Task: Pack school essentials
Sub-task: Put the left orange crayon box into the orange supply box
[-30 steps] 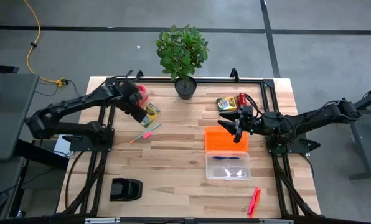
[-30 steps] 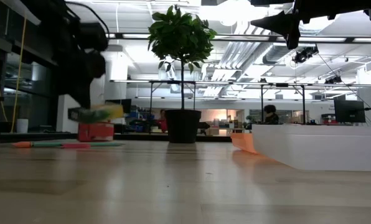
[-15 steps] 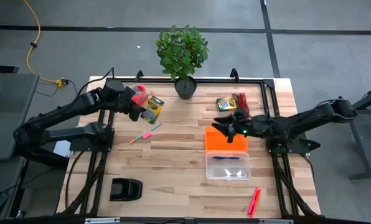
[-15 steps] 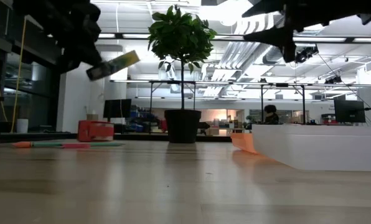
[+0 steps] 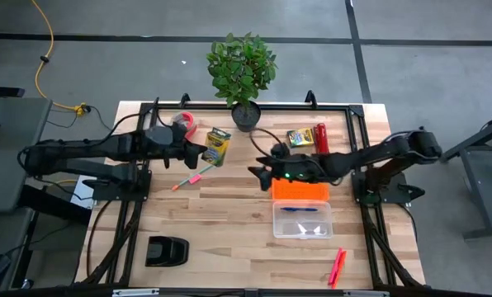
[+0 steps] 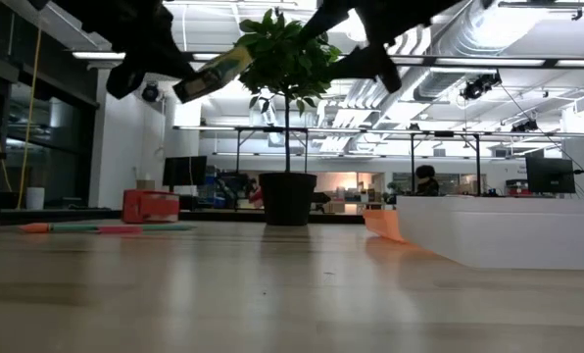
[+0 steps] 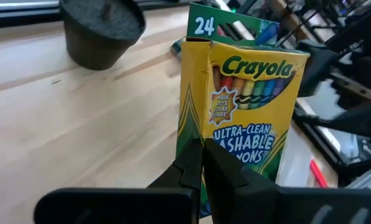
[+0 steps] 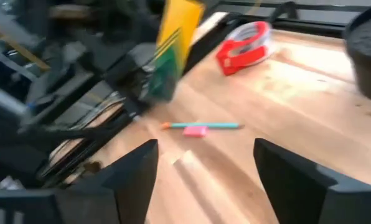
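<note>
Above the table, left of its centre, left gripper (image 5: pixel 198 152) clamped on a lifted crayon box (image 5: pixel 217 146), right gripper (image 5: pixel 260 172) spread wide, facing it, near the table's centre.

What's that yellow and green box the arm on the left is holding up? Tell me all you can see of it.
It is a crayon box, cardboard by its look, yellow and green, printed "Crayola", "24" and "Ultra-Clean Washable", with a picture of coloured crayons on its front. One edge looks slightly creased. The left tool pinches its lower end with fingers shut on it. The low view shows it tilted, in the air, well clear of the table, nothing else touching it. From above it hangs near the plant pot.
</note>
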`<state>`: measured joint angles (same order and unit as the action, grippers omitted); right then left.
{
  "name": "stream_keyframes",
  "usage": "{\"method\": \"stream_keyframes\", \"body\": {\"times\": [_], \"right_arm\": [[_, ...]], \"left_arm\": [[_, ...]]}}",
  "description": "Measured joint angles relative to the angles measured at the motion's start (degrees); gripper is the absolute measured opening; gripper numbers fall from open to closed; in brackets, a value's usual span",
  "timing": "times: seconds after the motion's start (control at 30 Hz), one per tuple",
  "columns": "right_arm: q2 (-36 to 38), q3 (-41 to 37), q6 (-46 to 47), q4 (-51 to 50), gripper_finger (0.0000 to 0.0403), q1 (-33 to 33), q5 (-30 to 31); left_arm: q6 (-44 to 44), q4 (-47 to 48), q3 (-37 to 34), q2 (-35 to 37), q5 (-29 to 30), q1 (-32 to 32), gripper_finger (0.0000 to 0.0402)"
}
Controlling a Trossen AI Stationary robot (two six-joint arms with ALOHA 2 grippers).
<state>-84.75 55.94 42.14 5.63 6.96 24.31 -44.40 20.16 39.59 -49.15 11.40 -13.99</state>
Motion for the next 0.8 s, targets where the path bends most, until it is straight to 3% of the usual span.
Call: {"method": "stream_keyframes", "body": {"times": [0.33, 0.63, 0.8], "right_arm": [[-3.54, 2.54, 4.52, 9.04, 0.0287, -5.28, -4.26], [-3.54, 2.47, 5.46, 11.26, 0.0287, -6.33, -5.78], [-3.50, 2.45, 5.46, 5.86, 0.0287, -6.33, -3.53]], "left_arm": [[-2.16, -11.31, 0.04, -5.46, 8.90, 6.54, 0.0000], [-3.14, -18.94, 0.04, -11.73, 10.00, 6.94, 0.0000], [-3.44, -24.19, 0.04, -14.37, 8.91, 6.96, 0.0000]]}}
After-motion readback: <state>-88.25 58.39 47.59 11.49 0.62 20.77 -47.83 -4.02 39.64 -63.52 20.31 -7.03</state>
